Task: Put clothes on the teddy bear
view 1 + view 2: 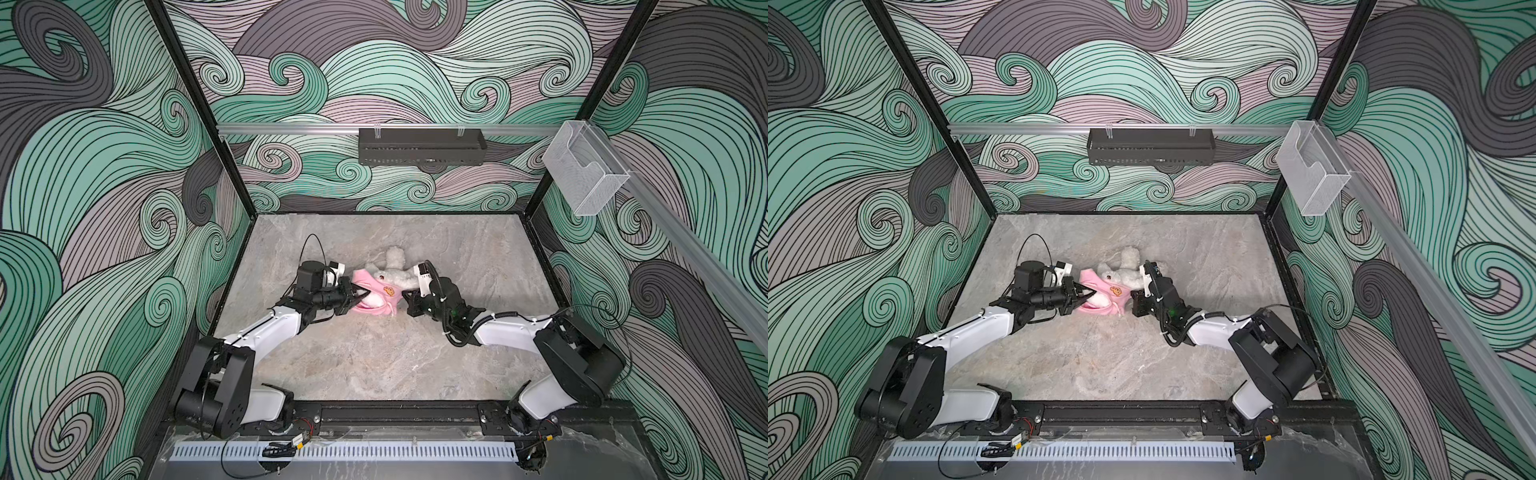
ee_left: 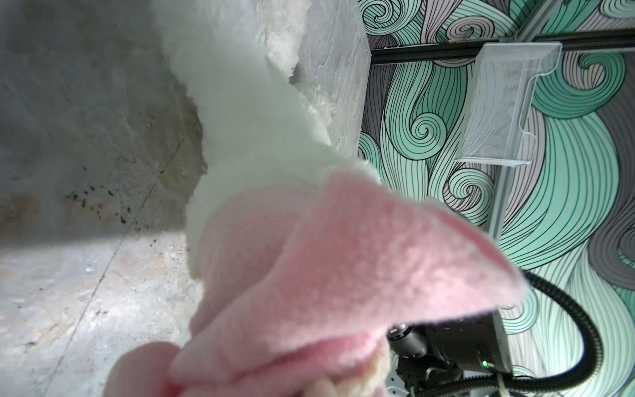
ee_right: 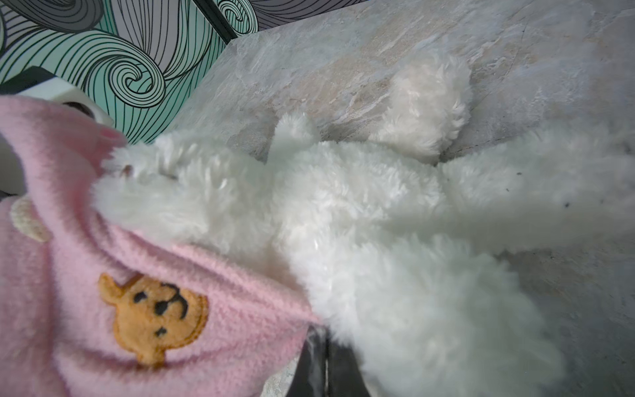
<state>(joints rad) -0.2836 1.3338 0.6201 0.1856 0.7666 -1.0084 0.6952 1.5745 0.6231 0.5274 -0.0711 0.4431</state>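
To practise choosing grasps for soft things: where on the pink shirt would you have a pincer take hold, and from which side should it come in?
Probably the hem edge of the pink shirt next to the orange patch, approached from the teddy bear's leg end. That edge lies raised across the white body as a thin fold, while the bear's head lies outside the shirt.

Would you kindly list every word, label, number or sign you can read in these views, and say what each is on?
None can be read.
The pink shirt carries only an orange bear-face patch, no letters.
Tiny dark marks on the right arm's white camera housing are too small to read.
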